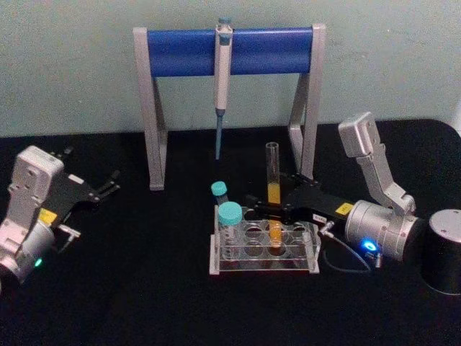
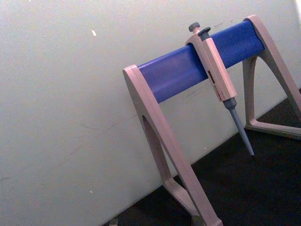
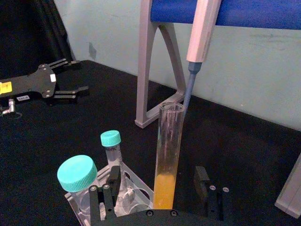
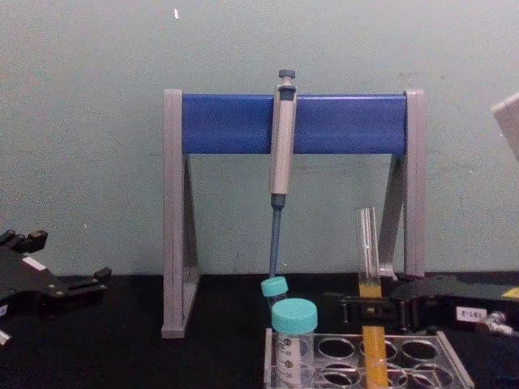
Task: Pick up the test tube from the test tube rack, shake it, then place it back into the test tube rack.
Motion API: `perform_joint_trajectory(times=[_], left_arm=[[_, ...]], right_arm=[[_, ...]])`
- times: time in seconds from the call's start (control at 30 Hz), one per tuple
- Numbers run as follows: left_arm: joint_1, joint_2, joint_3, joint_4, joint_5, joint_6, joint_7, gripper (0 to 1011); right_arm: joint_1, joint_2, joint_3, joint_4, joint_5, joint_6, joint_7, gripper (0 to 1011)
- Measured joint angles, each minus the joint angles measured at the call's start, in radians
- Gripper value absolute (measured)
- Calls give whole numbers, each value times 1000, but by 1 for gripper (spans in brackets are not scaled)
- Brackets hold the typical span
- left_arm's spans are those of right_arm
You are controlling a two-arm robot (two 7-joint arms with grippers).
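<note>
The test tube (image 1: 272,176) is a long clear glass tube with orange-yellow liquid in its lower part. It stands upright in a back hole of the test tube rack (image 1: 216,267), a low clear plastic tray. My right gripper (image 1: 268,207) reaches in from the right at the tube's liquid level. In the right wrist view its fingers (image 3: 111,186) stand on either side of the test tube (image 3: 168,141) with gaps, so it is open. The chest view shows the test tube (image 4: 368,243) rising above the right gripper (image 4: 366,309). My left gripper (image 1: 92,168) rests open at the far left.
Two teal-capped vials (image 1: 230,216) stand in the rack's left holes. Behind the rack a grey-and-blue pipette stand (image 1: 180,50) holds a hanging pipette (image 1: 222,86) whose tip points down left of the test tube. A black cylinder (image 1: 443,249) sits at the far right.
</note>
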Motion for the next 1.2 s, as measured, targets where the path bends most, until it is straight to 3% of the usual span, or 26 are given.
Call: perform_joint_trajectory(times=[0.77, 0.93, 1.2], left_arm=[[0, 0, 0, 0, 0, 0, 0, 1001], [0, 0, 0, 0, 0, 0, 0, 1001], [0, 0, 0, 0, 0, 0, 0, 1001]], right_arm=[[11, -8, -5, 13, -14, -5, 4, 995], [11, -8, -5, 12, -13, -5, 4, 903], [10, -7, -4, 11, -12, -5, 3, 672]])
